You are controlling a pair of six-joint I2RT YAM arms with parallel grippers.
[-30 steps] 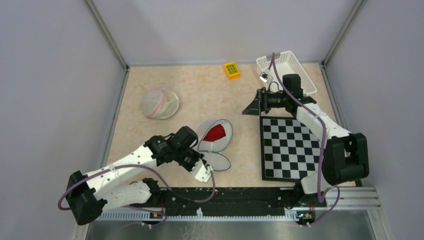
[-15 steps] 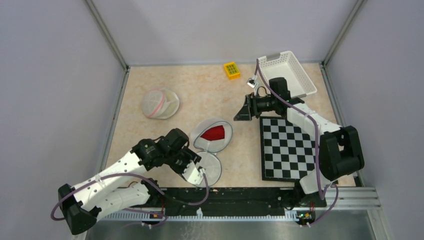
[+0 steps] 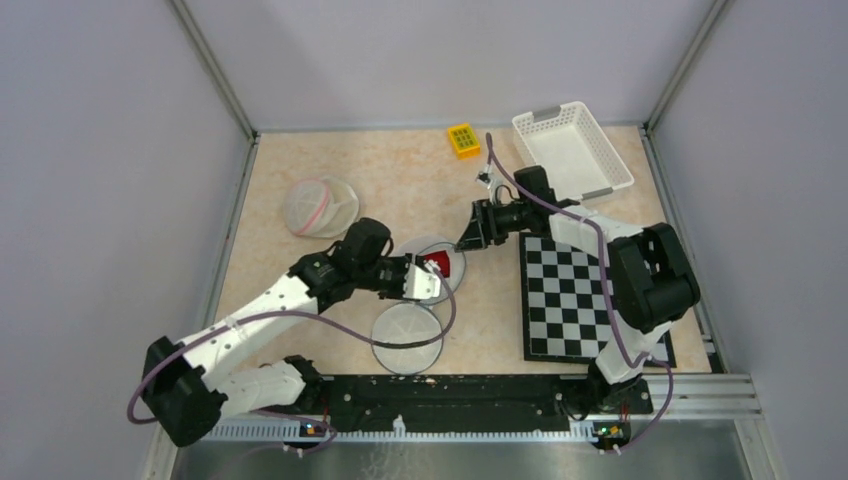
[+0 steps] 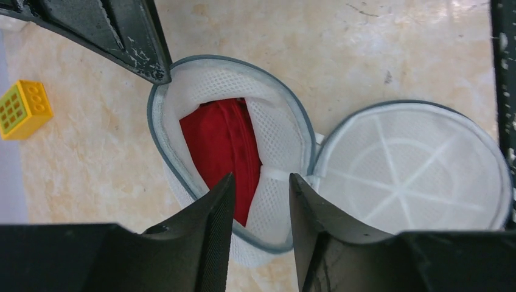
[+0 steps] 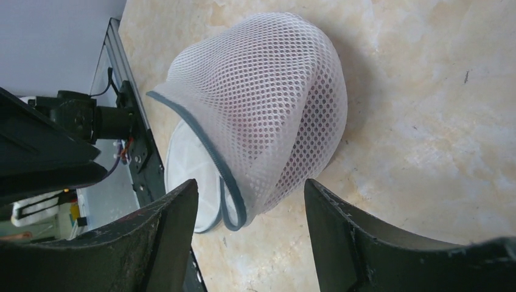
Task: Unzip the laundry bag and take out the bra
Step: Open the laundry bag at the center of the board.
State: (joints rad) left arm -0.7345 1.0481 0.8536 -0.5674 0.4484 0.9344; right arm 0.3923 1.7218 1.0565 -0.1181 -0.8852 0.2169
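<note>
My left arm stretches forward, left pincer (image 4: 261, 180) narrowly parted above the red bra (image 4: 213, 134) in the open laundry bag (image 4: 278, 125), my right pincer (image 5: 249, 184) gaping wide beside it.

The left gripper (image 3: 428, 282), which a second ago was shut low on the laundry bag's round mesh lid (image 3: 407, 338) at the bag's 6 o'clock side, has swung up and across, and its jaws now stand parted over the open mouth of the laundry bag (image 3: 450, 250), above the red bra (image 4: 213, 140). The lid, then a narrow ellipse tucked against the bag, has been folded right out and lies flat on the tabletop at the bag's 7 o'clock. The right gripper (image 3: 468, 233) has come in from the 2 o'clock corner to the bag's 2 o'clock edge, jaws a little wider.
</note>
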